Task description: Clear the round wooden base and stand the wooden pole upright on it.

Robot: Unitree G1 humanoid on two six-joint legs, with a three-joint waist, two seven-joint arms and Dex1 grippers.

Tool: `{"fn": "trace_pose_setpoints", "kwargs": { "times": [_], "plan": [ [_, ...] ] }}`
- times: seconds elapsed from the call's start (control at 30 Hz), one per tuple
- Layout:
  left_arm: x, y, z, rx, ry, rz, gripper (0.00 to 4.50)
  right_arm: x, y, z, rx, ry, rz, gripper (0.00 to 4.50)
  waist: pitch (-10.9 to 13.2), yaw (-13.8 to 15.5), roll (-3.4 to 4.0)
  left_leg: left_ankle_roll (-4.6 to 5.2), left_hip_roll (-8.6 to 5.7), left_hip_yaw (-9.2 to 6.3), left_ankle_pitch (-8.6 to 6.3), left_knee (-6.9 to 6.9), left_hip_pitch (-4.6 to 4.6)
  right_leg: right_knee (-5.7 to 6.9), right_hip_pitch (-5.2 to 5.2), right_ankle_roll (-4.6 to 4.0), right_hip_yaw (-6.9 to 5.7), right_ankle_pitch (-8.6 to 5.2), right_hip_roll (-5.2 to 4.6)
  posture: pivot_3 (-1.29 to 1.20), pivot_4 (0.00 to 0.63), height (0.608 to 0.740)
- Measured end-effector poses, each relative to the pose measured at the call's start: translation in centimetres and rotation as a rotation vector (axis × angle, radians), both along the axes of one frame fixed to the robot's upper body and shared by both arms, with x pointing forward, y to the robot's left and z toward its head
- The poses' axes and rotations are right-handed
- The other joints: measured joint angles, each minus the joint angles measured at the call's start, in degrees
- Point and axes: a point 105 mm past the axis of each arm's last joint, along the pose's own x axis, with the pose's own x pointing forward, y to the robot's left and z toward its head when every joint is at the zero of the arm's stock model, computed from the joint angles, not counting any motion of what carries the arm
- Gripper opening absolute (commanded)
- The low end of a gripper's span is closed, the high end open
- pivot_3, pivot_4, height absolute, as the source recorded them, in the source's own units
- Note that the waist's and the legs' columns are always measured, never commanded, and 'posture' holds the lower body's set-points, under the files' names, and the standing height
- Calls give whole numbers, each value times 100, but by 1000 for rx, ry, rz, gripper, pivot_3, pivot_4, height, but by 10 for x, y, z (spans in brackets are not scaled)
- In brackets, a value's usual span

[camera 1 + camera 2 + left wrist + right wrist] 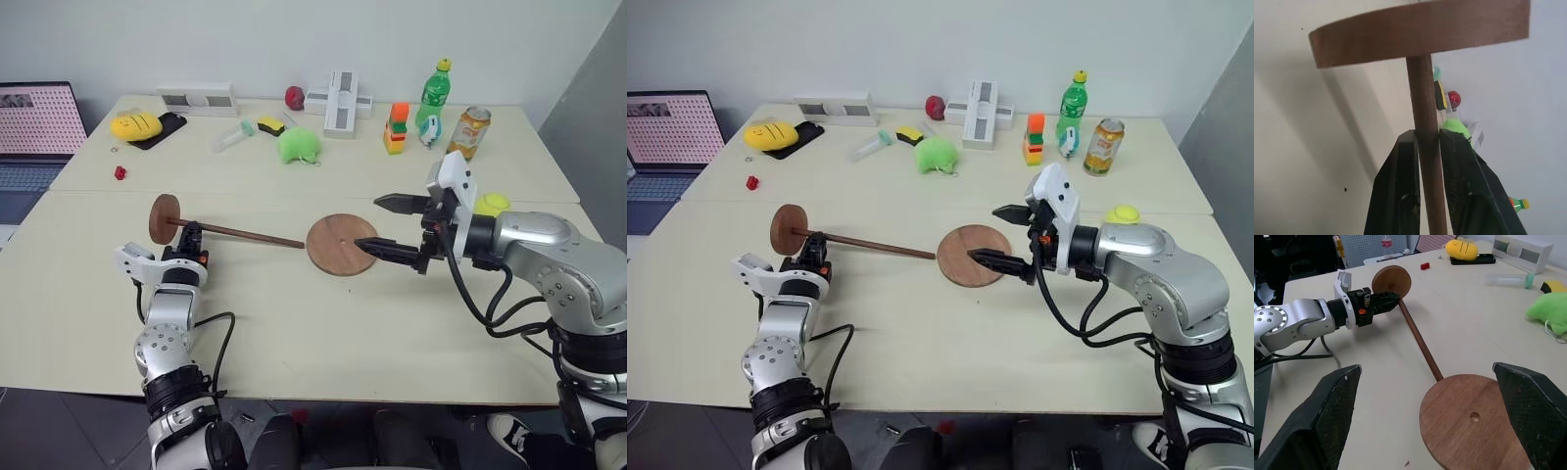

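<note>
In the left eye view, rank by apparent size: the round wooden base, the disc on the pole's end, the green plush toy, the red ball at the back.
1. round wooden base
2. green plush toy and the pole's end disc: look alike, and the toy lies farther back, so unranked
3. red ball, though farthest from the camera

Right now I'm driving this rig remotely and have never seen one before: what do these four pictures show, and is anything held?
You are looking at a two-armed humanoid robot at a pale table. Two pictures come from its head, looking down over the arms; the other two come from cameras on each wrist. The left gripper is shut on the wooden pole, gripping it close to the small disc at its end; the far tip reaches the round wooden base, which lies flat with nothing on it. The right gripper is open above the base's edge, holding nothing. At the back of the table: a green bottle, a can, and a green plush toy.
</note>
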Motion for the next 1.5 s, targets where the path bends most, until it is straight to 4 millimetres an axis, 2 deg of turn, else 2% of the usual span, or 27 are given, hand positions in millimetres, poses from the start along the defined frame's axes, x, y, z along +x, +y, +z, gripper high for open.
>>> {"fn": "trace_pose_setpoints", "kwargs": {
  "times": [0.33,0.43,0.53,0.6,0.7,0.77,0.93,1.03,1.2,1.4,1.5],
  "plan": [
    [3,1,3,3,-19,-6,274,1,0,1,0,8,-16,4500,0,-1,0,-1,1,0,0,0,0,-1,-1,0,0,0,0,0,150,740],
    [2,2,16,31,-47,-25,273,2,0,2,2,7,-23,4500,3,-3,-5,-1,3,-1,1,0,-4,1,-4,0,0,0,1,0,150,740],
    [6,6,54,97,-134,-67,273,1,-1,4,12,5,-24,4500,11,-3,-19,-2,3,-7,1,1,-11,3,-9,0,-6,0,4,0,150,740],
    [7,3,100,222,-243,-131,273,-3,-1,2,8,7,-12,4500,19,-11,-35,-2,3,-11,1,0,-15,1,-11,0,-9,0,6,0,150,740],
    [2,-19,159,429,-397,-255,273,-8,-5,-12,-7,43,-10,4500,18,4,-35,-5,-5,-9,3,-7,-16,-19,-5,0,-11,0,-4,0,150,740],
    [0,-38,174,551,-441,-349,273,-10,-8,-20,-8,64,-17,4500,18,-1,-35,-6,-4,-5,3,-8,-14,-24,-5,0,-9,0,-3,0,150,740],
    [2,-112,184,892,-547,-636,273,-13,-9,-43,15,89,-75,4500,22,-11,-33,-7,-4,-7,4,-10,-15,-21,-6,0,-10,0,0,0,150,740],
    [4,-135,177,1004,-592,-732,273,-11,-11,-50,6,75,-133,4500,24,-57,-29,-7,1,-2,4,-12,-11,-15,-11,-1,-5,0,7,0,150,740],
    [16,-154,161,1101,-630,-801,273,-11,-13,-64,-5,68,-214,4500,26,-115,-27,-7,2,-1,4,-11,-17,-7,-19,-1,-2,-1,9,0,150,740],
    [19,-168,168,1149,-709,-817,273,-12,-9,-68,40,66,-277,4500,26,-119,-27,-6,1,-2,4,-9,-19,-5,-19,-1,-2,-1,7,0,150,740],
    [22,-171,164,1155,-718,-826,273,-14,-10,-69,39,60,-296,4500,26,-119,-27,-6,-1,-2,4,-8,-19,-4,-19,-1,-2,-1,6,0,150,740]
  ]
}}
